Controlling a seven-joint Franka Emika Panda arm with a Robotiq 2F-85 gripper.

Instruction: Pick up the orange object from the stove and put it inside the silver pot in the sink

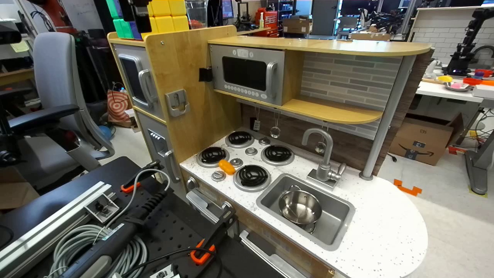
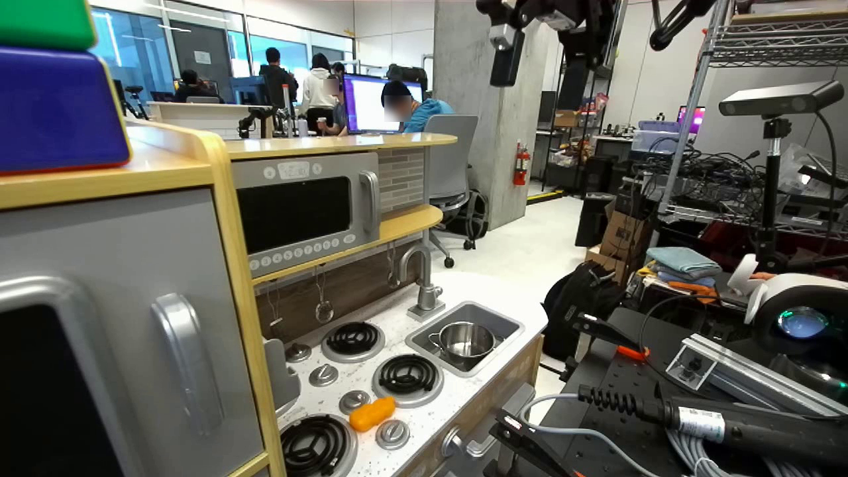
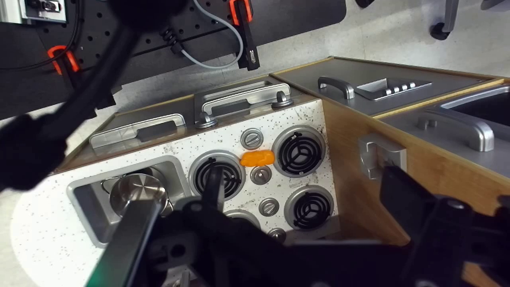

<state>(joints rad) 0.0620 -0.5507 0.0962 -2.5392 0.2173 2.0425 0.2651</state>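
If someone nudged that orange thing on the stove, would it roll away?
The orange object could probably roll, given its rounded sides, but perhaps not far: stove knobs flank it. Its smooth-looking surface may be slightly slippery.

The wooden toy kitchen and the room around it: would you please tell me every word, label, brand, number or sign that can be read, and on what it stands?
No word can be quoted with certainty.
Brown cardboard box: a curved-arrow logo; other print unreadable.
Grey toy microwave: buttons seem numbered, but these and its display are too small.
Black tubular device: white label, print too small.
Red fire extinguisher: markings too small.
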